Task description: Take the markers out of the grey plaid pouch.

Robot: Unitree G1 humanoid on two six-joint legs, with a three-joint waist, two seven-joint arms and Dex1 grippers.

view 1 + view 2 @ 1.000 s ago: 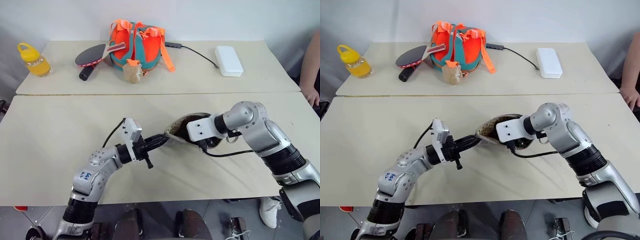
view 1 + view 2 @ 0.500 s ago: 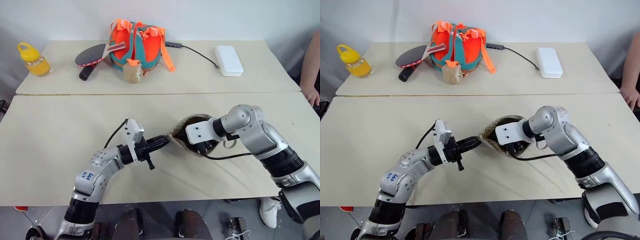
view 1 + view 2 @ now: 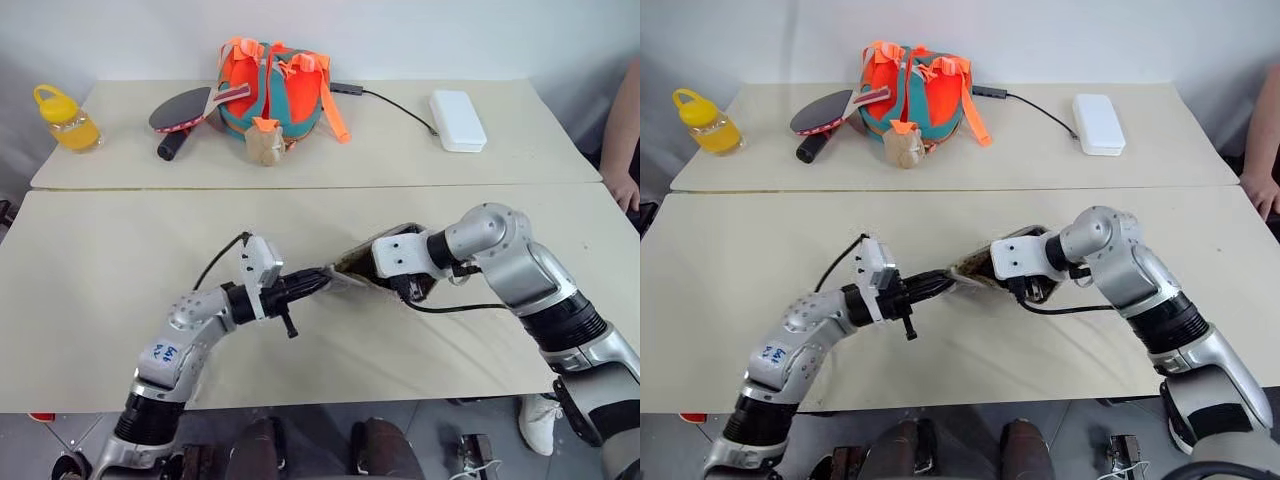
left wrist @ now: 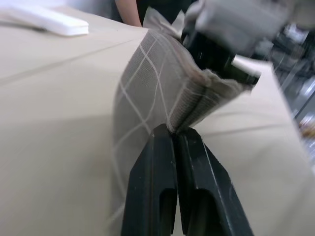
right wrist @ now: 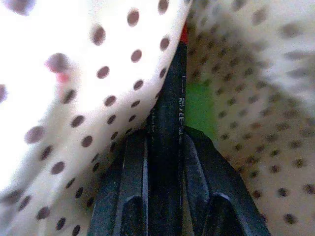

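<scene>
Two grips: left gripper [image 4: 174, 135] pinches the limp grey plaid pouch's [image 4: 157, 83] edge, right gripper [image 5: 165, 142] clamps a stiff, slim dark marker [image 5: 170, 98] mid-barrel inside.

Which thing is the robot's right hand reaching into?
On the near beige table, between the two arms, stands an open grey fabric pouch with thin white grid lines. Unlike the orange-and-teal bag on the far table, it has cream dotted lining.

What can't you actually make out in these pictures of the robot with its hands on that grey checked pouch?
- How many markers: in the right wrist view the dotted lining hides all but one dark marker and a green patch.
- The right gripper: in the head views the grey plaid pouch covers its fingertips.
- The person: cut off by the edge of the head view.
</scene>
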